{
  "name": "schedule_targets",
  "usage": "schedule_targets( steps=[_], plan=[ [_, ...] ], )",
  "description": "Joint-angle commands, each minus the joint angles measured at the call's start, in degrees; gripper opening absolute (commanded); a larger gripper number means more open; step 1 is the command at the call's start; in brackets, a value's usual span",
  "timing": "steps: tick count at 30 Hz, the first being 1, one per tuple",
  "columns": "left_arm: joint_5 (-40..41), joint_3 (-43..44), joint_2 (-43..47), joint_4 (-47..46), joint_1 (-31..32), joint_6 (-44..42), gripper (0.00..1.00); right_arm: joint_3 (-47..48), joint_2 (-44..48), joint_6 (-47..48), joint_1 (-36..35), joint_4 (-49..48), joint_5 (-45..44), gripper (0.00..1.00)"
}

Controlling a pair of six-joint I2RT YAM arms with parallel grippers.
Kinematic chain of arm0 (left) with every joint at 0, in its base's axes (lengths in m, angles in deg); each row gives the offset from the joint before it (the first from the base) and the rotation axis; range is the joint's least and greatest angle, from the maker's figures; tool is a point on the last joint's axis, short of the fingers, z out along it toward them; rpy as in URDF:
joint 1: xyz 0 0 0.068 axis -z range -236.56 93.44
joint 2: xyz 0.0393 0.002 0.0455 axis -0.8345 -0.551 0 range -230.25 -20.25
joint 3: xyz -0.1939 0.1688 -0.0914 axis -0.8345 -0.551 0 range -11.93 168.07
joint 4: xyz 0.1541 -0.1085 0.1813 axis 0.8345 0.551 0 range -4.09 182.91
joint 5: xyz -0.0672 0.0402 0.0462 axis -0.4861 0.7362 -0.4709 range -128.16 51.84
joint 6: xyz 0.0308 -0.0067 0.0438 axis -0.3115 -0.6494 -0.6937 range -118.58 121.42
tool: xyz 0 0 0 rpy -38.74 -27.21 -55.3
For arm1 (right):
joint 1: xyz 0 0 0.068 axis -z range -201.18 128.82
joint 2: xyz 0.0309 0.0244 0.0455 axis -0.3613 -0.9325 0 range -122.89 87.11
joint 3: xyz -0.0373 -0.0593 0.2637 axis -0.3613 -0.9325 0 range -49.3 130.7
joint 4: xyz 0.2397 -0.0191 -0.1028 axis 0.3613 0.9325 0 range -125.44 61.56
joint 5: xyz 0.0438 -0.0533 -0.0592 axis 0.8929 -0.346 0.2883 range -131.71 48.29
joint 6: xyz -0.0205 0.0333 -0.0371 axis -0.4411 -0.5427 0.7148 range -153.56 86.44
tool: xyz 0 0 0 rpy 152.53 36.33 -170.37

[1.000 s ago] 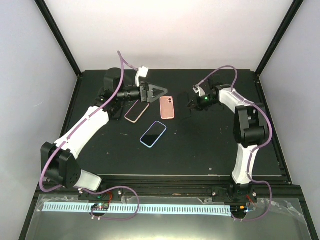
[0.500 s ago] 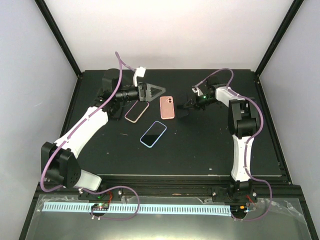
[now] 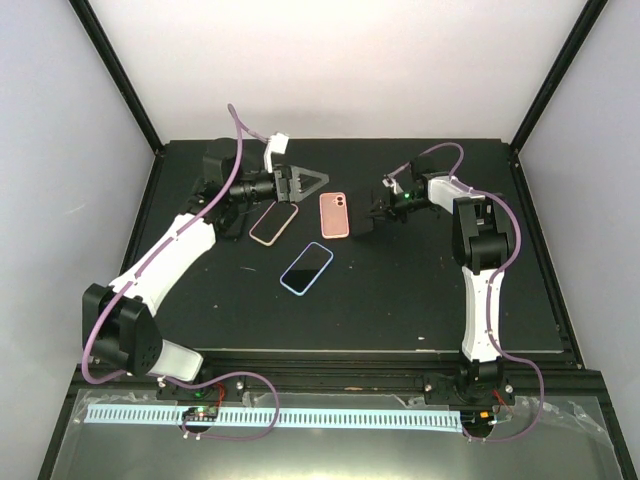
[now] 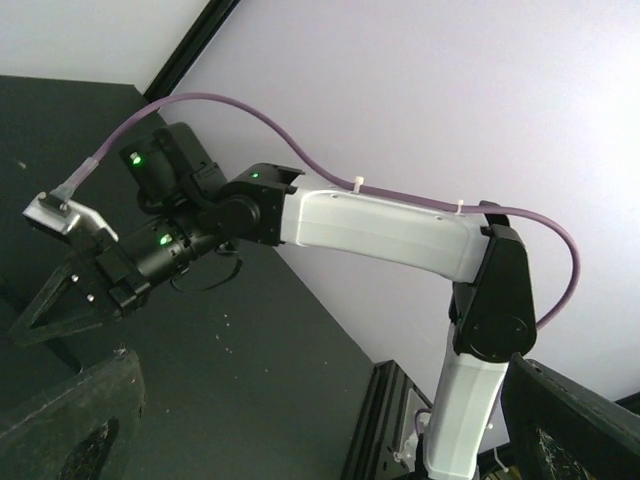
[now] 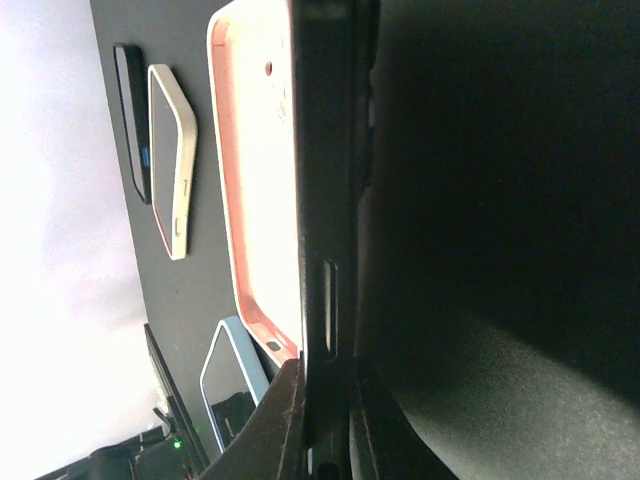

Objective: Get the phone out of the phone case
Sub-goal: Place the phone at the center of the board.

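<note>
In the right wrist view a black phone (image 5: pixel 325 200) stands on its edge, with my right gripper (image 5: pixel 328 430) shut on its lower end. Right beside it, on the black table (image 3: pixel 400 300), lies an empty pink case (image 5: pixel 255 170), its camera cutout showing from above (image 3: pixel 335 214). From overhead the right gripper (image 3: pixel 374 216) sits just right of that case. My left gripper (image 3: pixel 303 183) hangs open behind the case, with nothing between its fingers (image 4: pixel 70 420).
A phone in a beige case (image 3: pixel 273 222) lies left of the pink case. A phone in a light-blue case (image 3: pixel 306 267) lies in front of it. Black frame posts and pale walls close in the back and sides.
My right wrist has swung a little to the left, bringing the held phone closer to the pink case. The left arm has hardly moved.
</note>
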Motion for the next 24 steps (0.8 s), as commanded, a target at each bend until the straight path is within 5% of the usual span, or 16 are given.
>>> schedule_targets(
  steps=[1, 11, 24],
  plan=[
    [1.16, -1.06, 0.83, -1.19, -1.14, 0.15, 0.99, 1.64, -0.86, -2.81, -0.04, -3.58, 3.16, 0.08],
    [3.47, -1.41, 1.73, 0.63, -2.32, -0.87, 0.99, 2.86, -0.71, -2.35, -1.20, -2.48, 0.85, 0.31],
    [18.40, -0.68, 7.27, 17.14, -5.67, -17.70, 0.99, 2.71, 7.36, 4.26, -1.14, 4.70, -8.99, 0.89]
  ],
)
